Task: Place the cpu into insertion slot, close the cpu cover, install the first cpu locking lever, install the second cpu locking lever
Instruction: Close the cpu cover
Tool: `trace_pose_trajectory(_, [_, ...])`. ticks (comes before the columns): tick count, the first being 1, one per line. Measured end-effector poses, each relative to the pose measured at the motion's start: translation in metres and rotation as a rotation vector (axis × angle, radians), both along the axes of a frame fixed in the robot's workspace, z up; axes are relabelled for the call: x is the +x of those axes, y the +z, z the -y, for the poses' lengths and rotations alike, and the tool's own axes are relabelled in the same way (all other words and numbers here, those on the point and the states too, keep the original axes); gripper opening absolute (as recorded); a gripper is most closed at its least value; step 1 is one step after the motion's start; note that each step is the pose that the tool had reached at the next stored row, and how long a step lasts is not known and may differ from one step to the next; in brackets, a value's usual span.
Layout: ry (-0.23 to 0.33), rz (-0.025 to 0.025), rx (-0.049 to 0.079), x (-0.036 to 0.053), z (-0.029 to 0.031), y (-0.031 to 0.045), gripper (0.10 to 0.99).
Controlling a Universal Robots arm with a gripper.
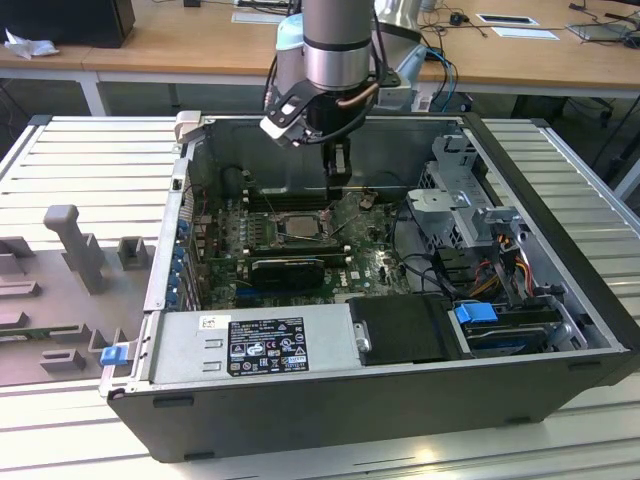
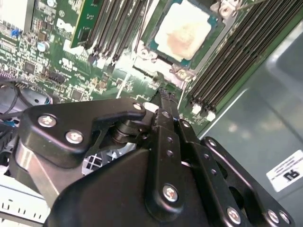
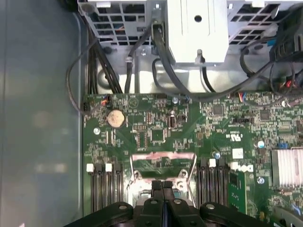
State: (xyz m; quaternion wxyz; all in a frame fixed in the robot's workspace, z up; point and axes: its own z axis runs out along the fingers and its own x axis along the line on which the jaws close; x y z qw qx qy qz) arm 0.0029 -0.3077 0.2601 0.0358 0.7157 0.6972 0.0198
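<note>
The cpu [image 2: 182, 30] lies flat in the insertion slot [image 2: 150, 45], its pale top smeared; in the exterior view the cpu [image 1: 297, 226] sits mid-board inside the open computer case. My gripper [image 1: 338, 178] hangs just past the socket toward the exterior view's right, a little above the board. Its fingers are shut together with nothing between them in both wrist views [image 2: 163, 92] [image 3: 163, 185]. Just beyond the fingertips stands the cpu cover [image 3: 163, 156], a silver frame with green board showing through its cut-out; it looks tilted up. A thin lever rod [image 2: 248, 4] rises beside the socket.
Black memory slots [image 2: 118, 23] [image 2: 227, 61] flank the socket on both sides. A drive cage [image 1: 470, 190] and loose cables [image 3: 161, 71] crowd the exterior view's right. The power supply [image 1: 260, 345] lies along the case front. A finned heat sink [image 3: 286, 168] sits on the board.
</note>
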Motion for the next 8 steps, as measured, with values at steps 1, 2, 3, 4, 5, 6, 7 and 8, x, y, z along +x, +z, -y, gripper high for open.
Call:
trace_pose_trajectory(1, [0.000,-0.0014,0.000,0.0031,0.0000,0.0000,0.106])
trace_pose_trajectory(2, [0.000,-0.0029,0.000,0.0058,0.0000,0.0000,0.106])
trace_pose_trajectory(3, [0.000,-0.0039,0.000,0.0081,0.0000,0.0000,0.106])
trace_pose_trajectory(4, [0.000,-0.0050,0.000,0.0104,0.0000,0.0000,0.106])
trace_pose_trajectory(5, [0.000,-0.0066,0.000,0.0143,0.0000,0.0000,0.106])
trace_pose_trajectory(6, [0.000,-0.0071,0.000,0.0165,0.0000,0.0000,0.106])
trace_pose_trajectory(7, [0.000,-0.0074,0.000,0.0181,0.0000,0.0000,0.106])
trace_pose_trajectory(8, [0.000,-0.0083,0.000,0.0203,0.0000,-0.0001,0.106])
